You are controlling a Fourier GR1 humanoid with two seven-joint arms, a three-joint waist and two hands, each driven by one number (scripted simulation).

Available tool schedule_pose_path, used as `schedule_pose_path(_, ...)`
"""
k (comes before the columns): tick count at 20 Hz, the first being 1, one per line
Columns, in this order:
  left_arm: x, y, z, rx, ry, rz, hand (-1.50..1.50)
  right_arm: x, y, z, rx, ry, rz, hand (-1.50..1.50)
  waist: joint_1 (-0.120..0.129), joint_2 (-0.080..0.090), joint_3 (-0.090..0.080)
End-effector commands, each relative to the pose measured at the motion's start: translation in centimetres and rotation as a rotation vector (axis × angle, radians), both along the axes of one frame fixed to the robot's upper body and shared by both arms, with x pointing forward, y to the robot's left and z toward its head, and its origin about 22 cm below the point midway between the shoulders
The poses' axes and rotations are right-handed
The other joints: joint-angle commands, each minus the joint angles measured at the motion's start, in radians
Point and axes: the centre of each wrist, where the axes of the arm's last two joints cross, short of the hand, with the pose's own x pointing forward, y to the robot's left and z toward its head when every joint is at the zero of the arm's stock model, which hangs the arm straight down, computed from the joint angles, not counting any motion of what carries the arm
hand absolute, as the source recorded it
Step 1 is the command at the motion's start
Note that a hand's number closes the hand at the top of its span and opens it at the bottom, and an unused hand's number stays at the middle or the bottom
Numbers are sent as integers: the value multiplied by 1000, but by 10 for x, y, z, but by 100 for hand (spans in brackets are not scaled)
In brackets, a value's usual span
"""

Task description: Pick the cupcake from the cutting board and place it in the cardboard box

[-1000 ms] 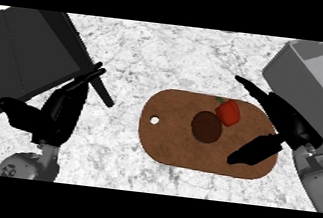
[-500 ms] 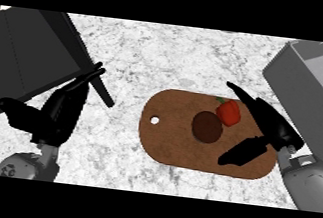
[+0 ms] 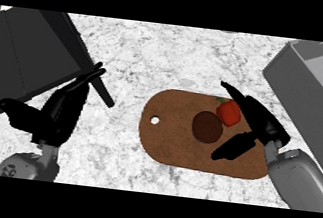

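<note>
Head view: the cupcake [image 3: 207, 127] sits mid cutting board [image 3: 171, 147], my right hand [image 3: 260, 126] beside it, fingers spread, thumb apart, holding nothing. The red pepper [image 3: 229, 112] at the board's far edge touches my fingers; closing now could pinch it instead.

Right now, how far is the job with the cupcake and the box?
Nothing is placed yet. The dark brown round cupcake sits on the brown wooden cutting board, beside a red object. In hand: the black right hand is open around the cupcake, not closed on it. Left: grasp, lift, carry to the grey cardboard box. The left hand rests open at the left.
</note>
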Motion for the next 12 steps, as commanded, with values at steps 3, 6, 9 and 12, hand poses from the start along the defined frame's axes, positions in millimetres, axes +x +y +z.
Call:
schedule_pose_path(3,7,38,2,4,42,150,0,7,6,-28,16,10,13,-150,11,3,-3)
schedule_pose_path(6,2,42,-7,44,37,183,0,7,5,-33,-2,35,12,-150,12,3,-3)
schedule_pose_path(9,5,42,12,54,37,162,0,15,17,-21,1,28,21,-150,12,1,-3)
schedule_pose_path(12,-9,37,17,49,20,142,0,11,6,-33,-1,40,7,-150,12,-1,-3)
